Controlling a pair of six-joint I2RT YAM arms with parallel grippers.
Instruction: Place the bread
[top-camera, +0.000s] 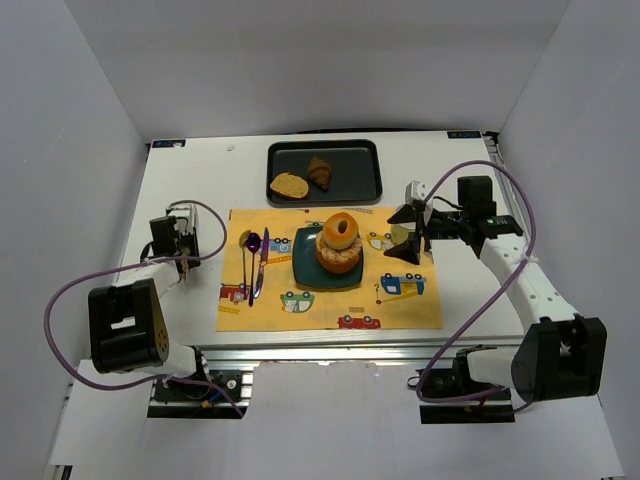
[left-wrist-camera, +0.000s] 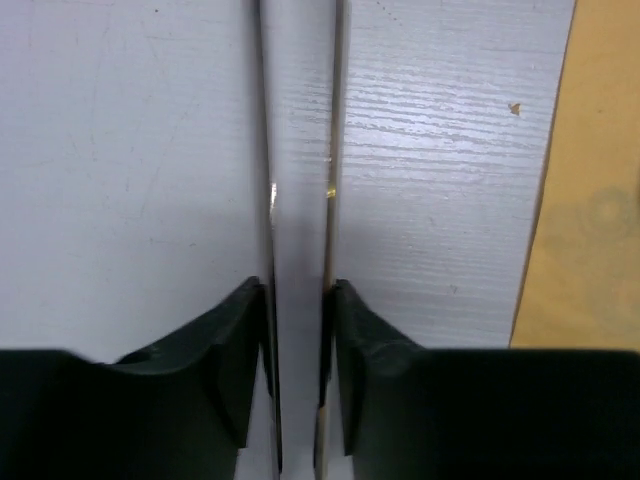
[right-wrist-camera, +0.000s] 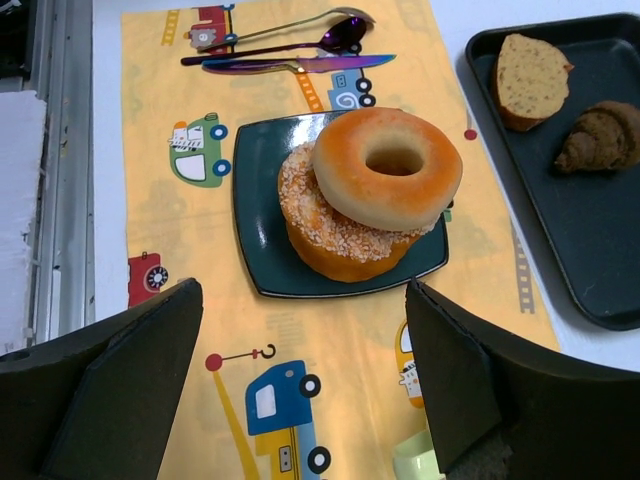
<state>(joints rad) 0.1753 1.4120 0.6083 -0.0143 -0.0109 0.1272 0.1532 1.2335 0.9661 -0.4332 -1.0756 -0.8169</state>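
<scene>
The large orange-golden bun (top-camera: 338, 262) sits on a dark teal square plate (top-camera: 303, 262) in the middle of the placemat. The ring-shaped doughnut (top-camera: 339, 229) lies on top of the bun. In the right wrist view the doughnut (right-wrist-camera: 387, 167) rests a little off-centre on the crumb-topped bun (right-wrist-camera: 335, 240), on the plate (right-wrist-camera: 262, 215). My right gripper (top-camera: 411, 236) is open and empty, just right of the plate; its jaws (right-wrist-camera: 303, 300) hover over the mat. My left gripper (top-camera: 182, 232) is far left, partly open around a long, thin metal tool over bare table (left-wrist-camera: 298, 330).
A black tray (top-camera: 355, 170) at the back holds a toast slice (top-camera: 289, 185) and a dark croissant (top-camera: 320, 172). A spoon (top-camera: 252, 243) and knife (top-camera: 262, 262) lie left of the plate on the yellow placemat (top-camera: 400, 305). A pale green object (right-wrist-camera: 420, 458) sits under my right gripper.
</scene>
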